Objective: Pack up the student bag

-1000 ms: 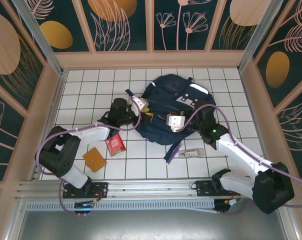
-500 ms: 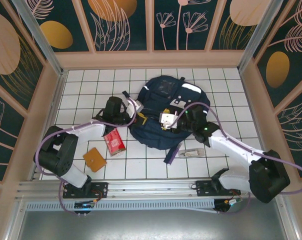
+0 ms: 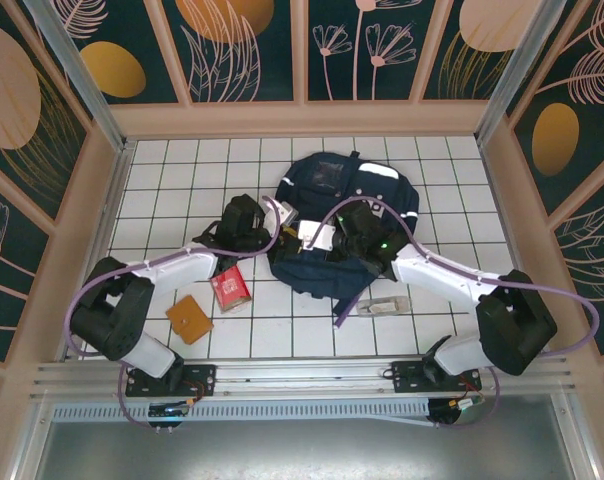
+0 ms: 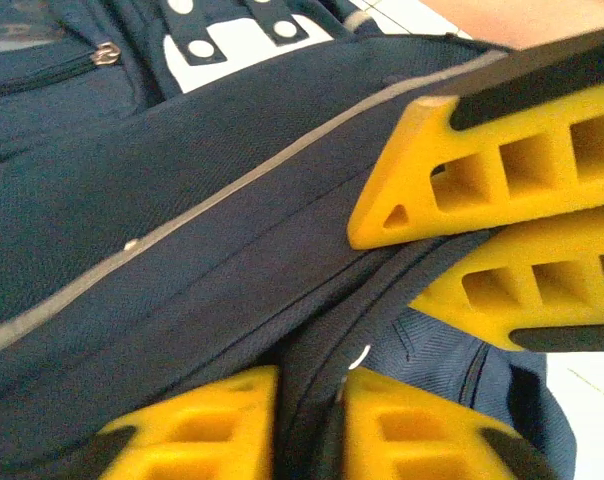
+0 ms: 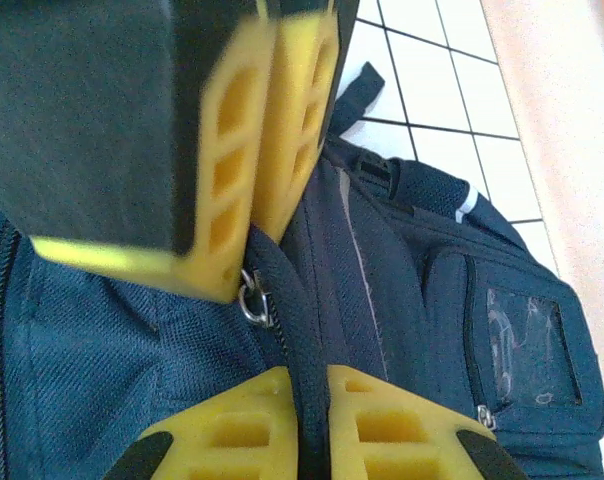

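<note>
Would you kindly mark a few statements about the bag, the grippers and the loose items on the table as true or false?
1. The left gripper and the right gripper each pinch a fold of the student bag. True.
2. The red box is inside the bag. False: it lies on the tiled table, to the left of the bag.
3. The student bag stands upright. False: it lies flat on the table.
4. A flat orange square lies on the table, nearer the arms' bases than the red box. True.
</note>
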Tool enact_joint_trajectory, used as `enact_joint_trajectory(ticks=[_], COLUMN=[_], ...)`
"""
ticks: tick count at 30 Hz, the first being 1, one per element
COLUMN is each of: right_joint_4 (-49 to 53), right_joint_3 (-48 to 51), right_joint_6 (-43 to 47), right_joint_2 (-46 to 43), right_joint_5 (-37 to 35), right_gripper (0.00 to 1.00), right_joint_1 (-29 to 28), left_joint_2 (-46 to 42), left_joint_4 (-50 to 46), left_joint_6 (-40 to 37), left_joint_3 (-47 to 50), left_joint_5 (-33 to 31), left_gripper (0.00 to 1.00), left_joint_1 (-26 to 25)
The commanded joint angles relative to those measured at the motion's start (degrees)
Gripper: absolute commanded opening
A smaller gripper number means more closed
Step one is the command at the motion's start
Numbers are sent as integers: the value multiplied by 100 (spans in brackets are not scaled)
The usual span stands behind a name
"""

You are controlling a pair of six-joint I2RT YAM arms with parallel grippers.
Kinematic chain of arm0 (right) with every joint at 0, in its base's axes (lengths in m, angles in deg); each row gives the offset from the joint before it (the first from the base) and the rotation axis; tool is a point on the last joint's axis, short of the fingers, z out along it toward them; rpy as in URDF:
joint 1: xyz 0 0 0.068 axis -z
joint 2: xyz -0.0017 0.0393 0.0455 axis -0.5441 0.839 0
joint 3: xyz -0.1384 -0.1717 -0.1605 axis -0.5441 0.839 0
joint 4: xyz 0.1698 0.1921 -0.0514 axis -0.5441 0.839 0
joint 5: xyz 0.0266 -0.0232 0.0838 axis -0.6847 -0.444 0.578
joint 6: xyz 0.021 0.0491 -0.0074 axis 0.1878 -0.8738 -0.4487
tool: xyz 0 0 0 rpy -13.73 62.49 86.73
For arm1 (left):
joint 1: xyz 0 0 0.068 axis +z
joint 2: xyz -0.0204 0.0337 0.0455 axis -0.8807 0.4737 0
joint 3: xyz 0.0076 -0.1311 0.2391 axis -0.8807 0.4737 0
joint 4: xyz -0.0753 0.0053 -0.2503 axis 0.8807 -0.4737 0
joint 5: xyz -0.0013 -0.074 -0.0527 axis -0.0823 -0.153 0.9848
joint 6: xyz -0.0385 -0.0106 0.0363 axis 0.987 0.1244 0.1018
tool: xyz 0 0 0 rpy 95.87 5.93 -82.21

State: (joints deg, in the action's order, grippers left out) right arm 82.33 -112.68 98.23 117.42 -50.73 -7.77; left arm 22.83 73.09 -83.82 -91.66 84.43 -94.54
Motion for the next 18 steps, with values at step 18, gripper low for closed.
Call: enact_joint_trajectory(ticks=[18], right_joint_4=[-72], right_joint_3=[41], right_joint_6=[-959], right_joint_2=[-435], right_joint_5=[2471], right_gripper=[0], right_joint_1=[906], left_joint_2=[-388], left_joint_4=[104], left_joint_6=[2164], left_joint_3=[-18], left_joint_5=[957], left_gripper=[46], left_joint_1=[13])
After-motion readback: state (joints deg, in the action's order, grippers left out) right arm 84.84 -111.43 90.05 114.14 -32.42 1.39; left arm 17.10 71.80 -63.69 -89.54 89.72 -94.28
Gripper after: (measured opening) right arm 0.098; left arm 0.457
